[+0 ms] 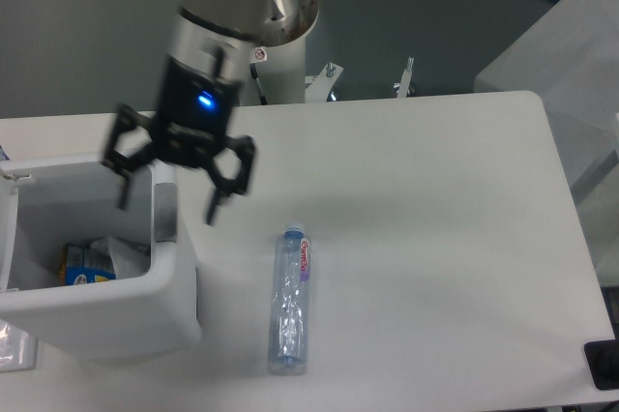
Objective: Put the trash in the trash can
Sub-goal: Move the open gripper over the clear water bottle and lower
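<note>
- Hovering above the right rim of the trash can [116, 320], the gripper [166, 207] has its fingers spread wide and holds nothing.
- Inside the bin lies the crumpled wrapper [124, 255], beside a blue-and-yellow packet [82, 265].
- On the table [435, 219] lies the bottle [290, 301], on its side, apart from the bin; judged next, hence the empty jaws.

— What can't you make out?
— My black two-finger end effector [167, 196] is motion-blurred. The boxy white plastic trash can [145, 320] runs off the left edge.
— And inside?
— Its wall hides most of the crumpled whitish-clear plastic wrapper [121, 254].
</note>
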### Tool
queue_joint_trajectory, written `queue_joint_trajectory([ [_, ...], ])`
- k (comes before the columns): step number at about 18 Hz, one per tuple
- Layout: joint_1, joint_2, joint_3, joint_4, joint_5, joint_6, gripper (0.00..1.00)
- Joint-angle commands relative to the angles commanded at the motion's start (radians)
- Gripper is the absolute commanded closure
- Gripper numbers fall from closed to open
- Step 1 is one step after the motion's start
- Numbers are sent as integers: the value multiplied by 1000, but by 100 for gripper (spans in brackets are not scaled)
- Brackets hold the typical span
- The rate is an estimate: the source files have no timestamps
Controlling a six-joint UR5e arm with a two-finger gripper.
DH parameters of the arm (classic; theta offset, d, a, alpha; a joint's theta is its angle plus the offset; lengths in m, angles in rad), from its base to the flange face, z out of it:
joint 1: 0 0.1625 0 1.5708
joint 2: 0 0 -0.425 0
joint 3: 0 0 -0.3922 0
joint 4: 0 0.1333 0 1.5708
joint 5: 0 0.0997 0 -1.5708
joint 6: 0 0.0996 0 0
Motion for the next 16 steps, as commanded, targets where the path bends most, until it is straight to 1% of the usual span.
queue_joint_trajectory([
  [3, 61, -32, 8, -2, 19, -2, 0],
  [6, 68, -91, -1, -2, 32, -2, 0],
  [8, 71, -140, -1, -2, 75, 3, 0],
  [11, 71, -225, 35, -2, 97, 6, 0],
  [13, 68, -252, 48, -2, 97, 6, 0],
  [16, 66, -290, 45, 3, 106, 9, 0],
])
